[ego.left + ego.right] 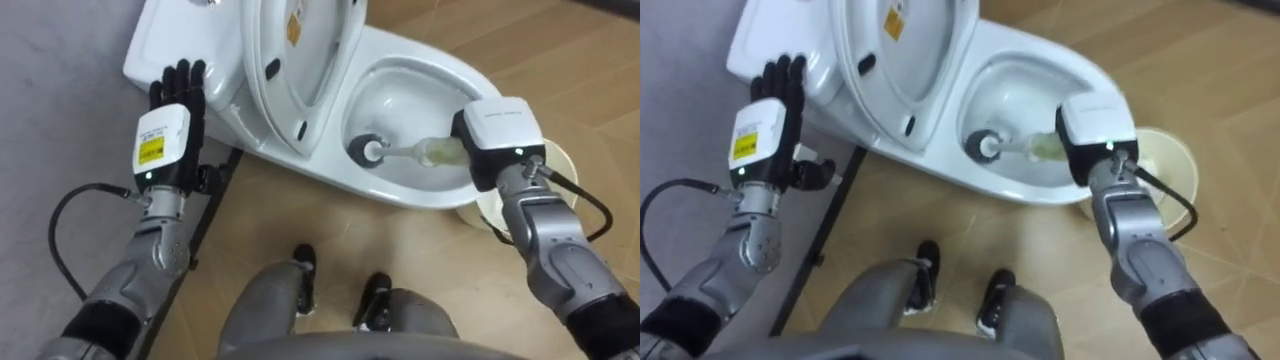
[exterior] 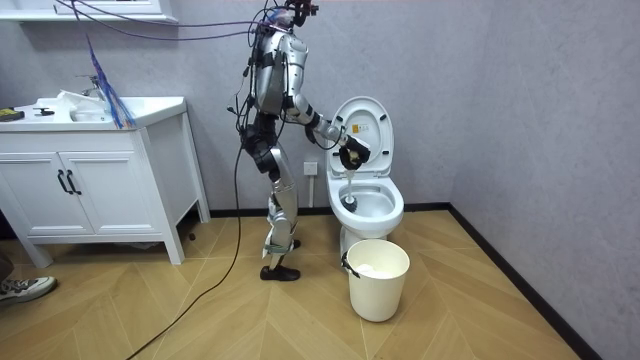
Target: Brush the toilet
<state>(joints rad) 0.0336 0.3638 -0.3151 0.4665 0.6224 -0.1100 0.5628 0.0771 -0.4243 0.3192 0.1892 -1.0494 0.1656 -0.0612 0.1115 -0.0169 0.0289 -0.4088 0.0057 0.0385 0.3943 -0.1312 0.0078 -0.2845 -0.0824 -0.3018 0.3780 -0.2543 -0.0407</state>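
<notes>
You're mid-scrub: your right robot hand is curled round the toilet brush, its head down inside the toilet bowl. Your left robot hand hovers by the tank, fingers straight. Next, sweep the head around the bowl wall.

One toilet — with one lid raised at ten o'clock of its bowl. One toilet brush. One cream bucket, at four o'clock of the bowl in the eye views. One white cabinet with two doors and two dark handles. Two hands: the left hand and the right hand. One shoe at the room view's eight o'clock edge.
</notes>
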